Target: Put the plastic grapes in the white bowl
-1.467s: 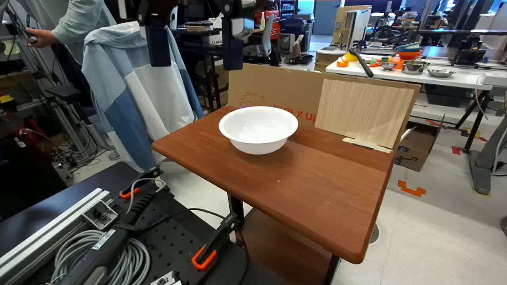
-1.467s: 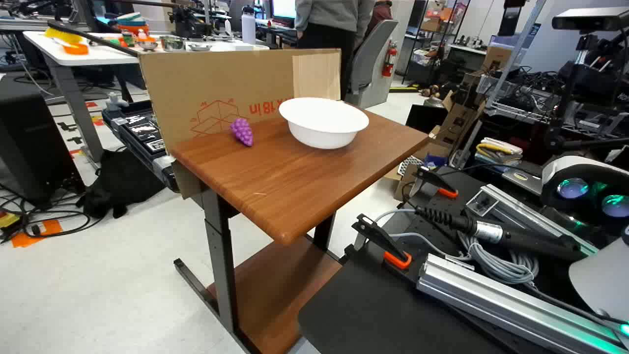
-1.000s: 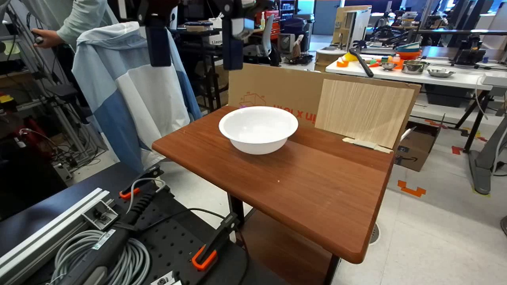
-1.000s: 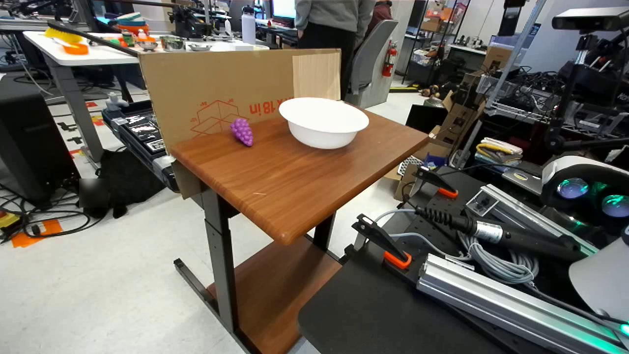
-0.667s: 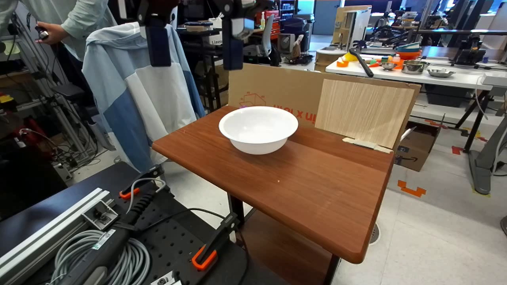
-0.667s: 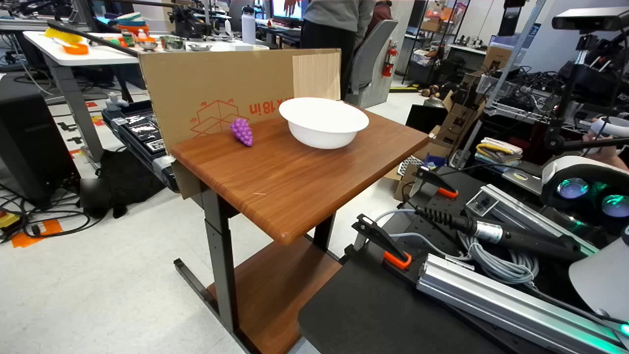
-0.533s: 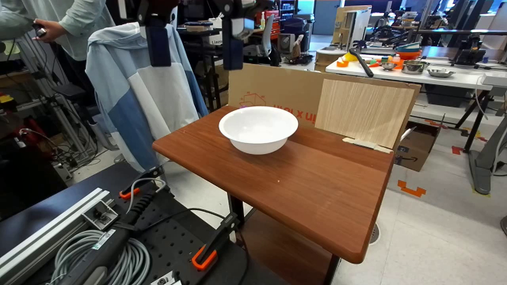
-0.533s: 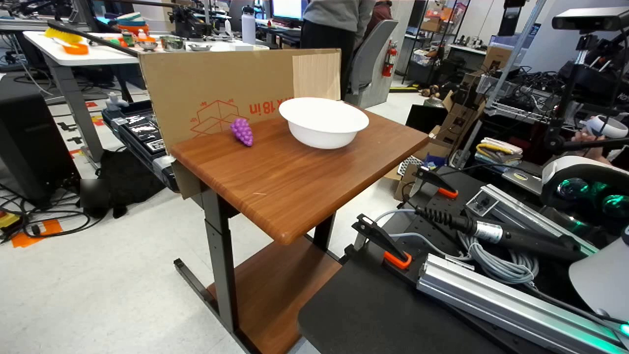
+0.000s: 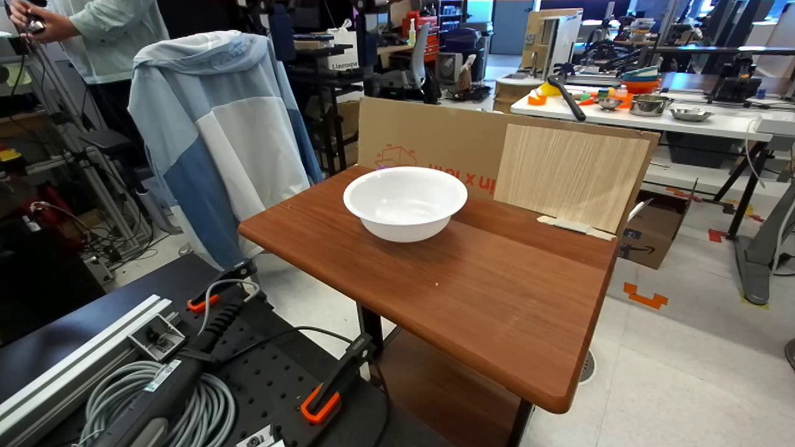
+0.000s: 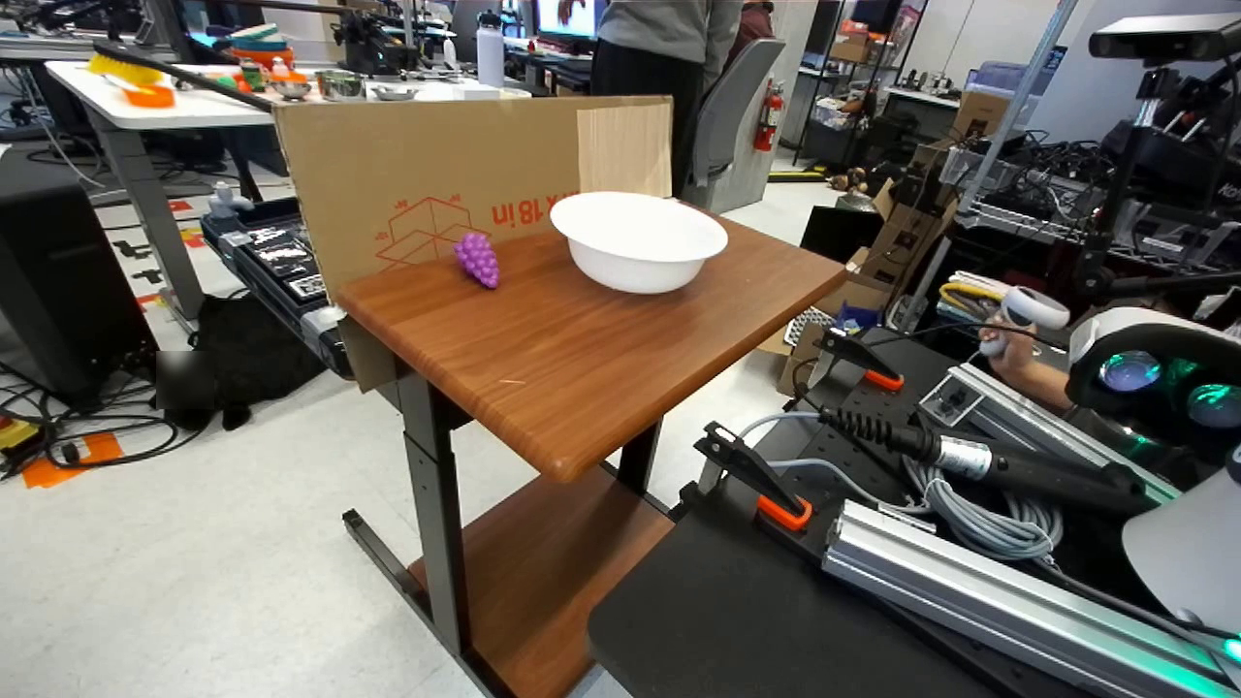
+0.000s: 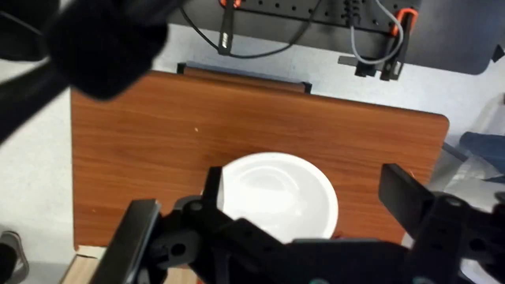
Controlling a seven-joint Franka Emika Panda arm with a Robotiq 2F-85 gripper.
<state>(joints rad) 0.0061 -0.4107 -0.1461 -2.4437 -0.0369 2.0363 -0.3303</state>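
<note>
Robotiq gripper [image 11: 302, 177] at wide spread, high over a wood-grain table [image 10: 582, 359], apparently pointing down. Along one edge, a cardboard panel [image 10: 427, 155]; beyond, a cluttered white worktable [image 10: 208, 116]. On the table near that panel, plastic grapes [image 10: 477, 260], apart from the white bowl [image 10: 640, 242].

Both exterior views looked obliquely down from raised spots, middling range, across brown wooden bench [image 9: 497, 298] toward upright cardboard panel [image 10: 427, 155]. In exterior view, black pegboard [image 9: 273, 372] filled lower left; in exterior view, aluminum rail [image 10: 1008, 599] crossed lower right. Wrist view looked steeply down from above bench, claw [image 11: 303, 177] jutting close at bottom, pegboard along top. All three shared bench, white bowl [image 9: 407, 231] and two orange-and-black clamps [image 10: 754, 470].
</note>
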